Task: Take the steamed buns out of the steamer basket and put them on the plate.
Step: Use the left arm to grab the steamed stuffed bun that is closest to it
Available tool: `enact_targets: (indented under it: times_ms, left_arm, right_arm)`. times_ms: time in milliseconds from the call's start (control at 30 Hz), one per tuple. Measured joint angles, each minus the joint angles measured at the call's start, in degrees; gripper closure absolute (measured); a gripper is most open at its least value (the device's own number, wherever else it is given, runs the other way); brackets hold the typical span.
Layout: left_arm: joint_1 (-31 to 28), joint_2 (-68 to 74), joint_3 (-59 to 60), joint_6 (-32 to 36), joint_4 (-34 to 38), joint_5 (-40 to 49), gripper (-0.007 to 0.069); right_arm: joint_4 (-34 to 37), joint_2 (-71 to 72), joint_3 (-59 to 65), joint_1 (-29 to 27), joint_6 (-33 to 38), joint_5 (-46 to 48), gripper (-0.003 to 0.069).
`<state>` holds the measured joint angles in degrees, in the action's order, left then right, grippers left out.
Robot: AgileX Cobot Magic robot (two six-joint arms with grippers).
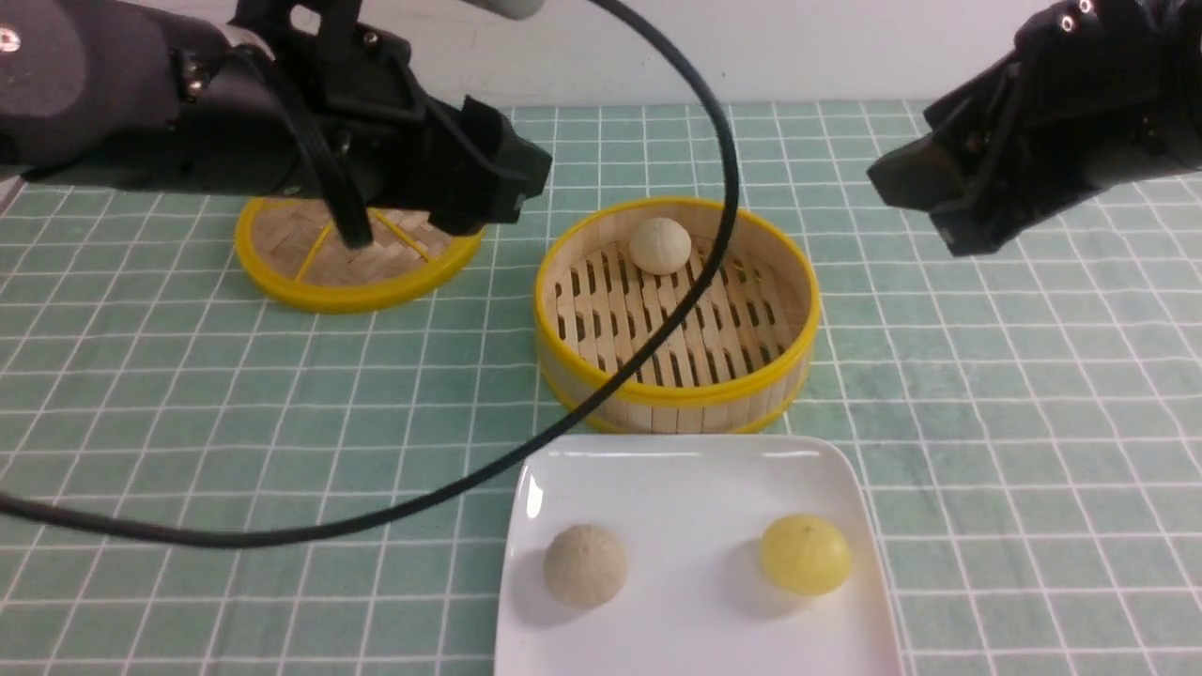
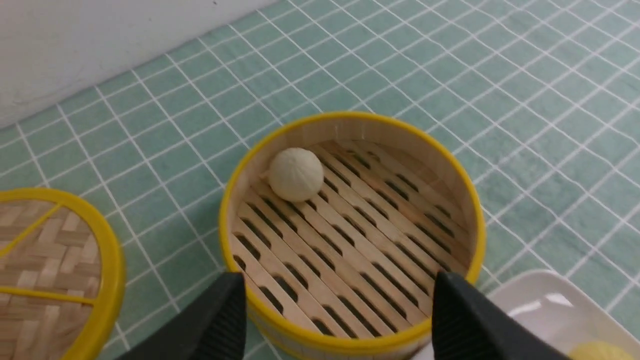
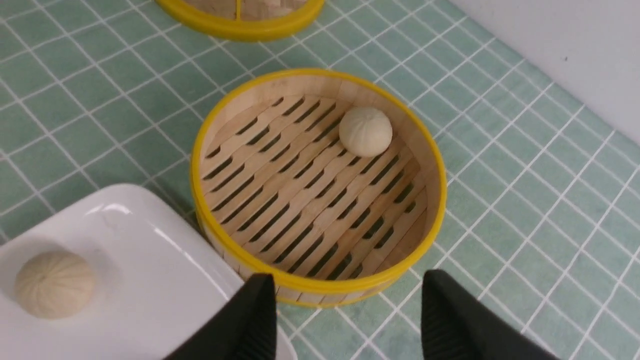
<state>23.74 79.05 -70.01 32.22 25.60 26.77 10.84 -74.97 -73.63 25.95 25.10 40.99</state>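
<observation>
The steamer basket (image 1: 676, 314) stands mid-table with one pale steamed bun (image 1: 660, 245) at its far side, also seen as the bun (image 2: 296, 174) and the bun (image 3: 365, 131) in the wrist views. On the white plate (image 1: 695, 479) in front of it lie a beige bun (image 1: 585, 564) and a yellow bun (image 1: 806, 553). My left gripper (image 1: 507, 188) hovers up left of the basket, open and empty, as the left gripper (image 2: 337, 295) shows. My right gripper (image 1: 916, 207) hangs up right of the basket, open and empty, as the right gripper (image 3: 347, 295) shows.
The flat woven lid (image 1: 352, 253) lies at the back left, under my left arm. A black cable (image 1: 657, 329) arcs across the basket and over the cloth at the left. The green checked cloth (image 1: 1014, 422) covers the table; a white wall runs behind.
</observation>
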Motion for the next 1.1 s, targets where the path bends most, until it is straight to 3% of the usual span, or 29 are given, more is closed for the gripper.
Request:
enact_targets:
  times_ms: [167,233,367,567,733,1100]
  left_arm:
    - [0.0,8.0,-8.6,-1.8,-0.6,0.8,0.0120]
    - [-0.2,12.1,-14.5,-6.0,-0.9,2.5,0.0120]
    - [-1.3,20.9,-26.8,-13.2,-4.3,9.2,0.0120]
    - [-1.7,34.5,-41.2,-16.9,-11.1,21.3,0.0120]
    - [-1.7,41.2,-46.9,-18.2,-12.4,25.7,0.0120]
    - [-1.7,46.6,-49.2,-17.5,-11.9,22.6,0.0120]
  right_arm:
    - [-0.3,0.0,0.0,0.0,-1.9,3.5,0.0257]
    - [-1.4,0.1,0.0,0.0,-2.5,4.3,0.0258]
    - [-5.2,1.1,0.0,0.0,-3.1,5.7,0.0258]
    - [-13.2,5.8,0.0,0.0,-8.3,5.4,0.0258]
    - [-16.8,9.8,0.0,0.0,-11.7,6.3,0.0258]
    - [-17.3,13.6,0.0,0.0,-13.3,11.5,0.0258]
